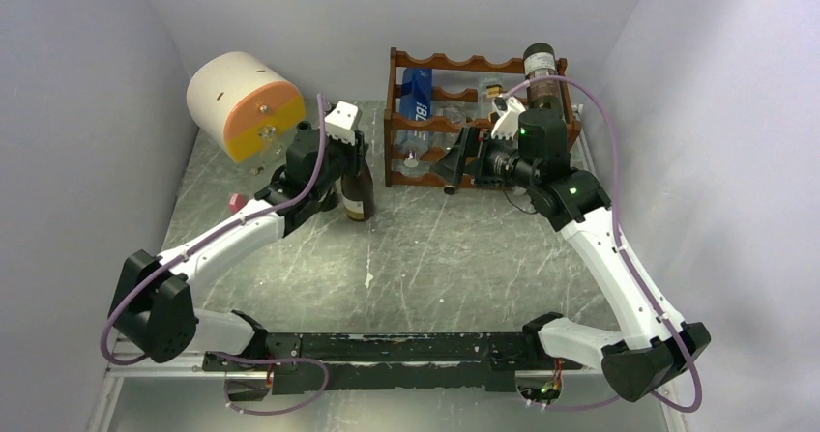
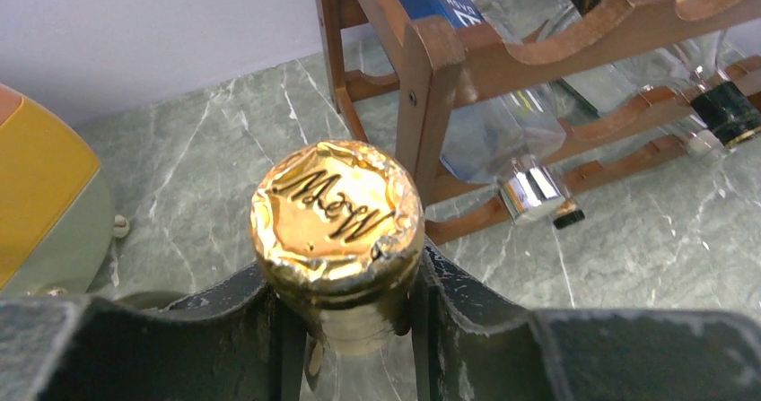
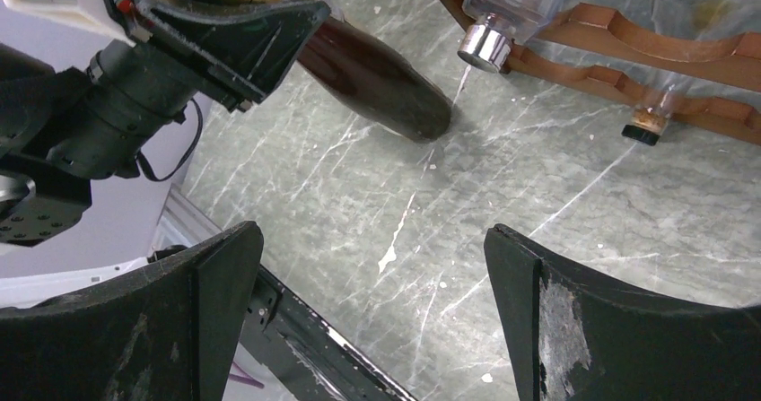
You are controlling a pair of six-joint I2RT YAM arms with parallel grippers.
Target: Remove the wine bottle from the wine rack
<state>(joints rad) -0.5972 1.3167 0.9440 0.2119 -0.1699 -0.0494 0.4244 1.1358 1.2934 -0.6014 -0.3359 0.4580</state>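
Observation:
The wine bottle (image 1: 358,196), dark brown with a gold foil cap (image 2: 336,213), stands upright on the marble table just left of the wine rack (image 1: 454,63). My left gripper (image 1: 351,154) is shut on its neck right under the cap, one finger on each side (image 2: 348,284). The right wrist view shows the bottle's dark body (image 3: 377,74) resting on the table below the left gripper's black finger (image 3: 224,33). My right gripper (image 1: 453,166) hangs open and holds nothing in front of the rack's lower rails (image 3: 619,33), its gap (image 3: 372,266) over bare table.
The rack holds a clear bottle with a blue label (image 1: 416,94) and other clear bottles (image 2: 529,190); a dark-capped bottle (image 1: 541,65) sits at its top right. A white and orange cylinder (image 1: 247,103) lies at the back left. Grey walls enclose the table.

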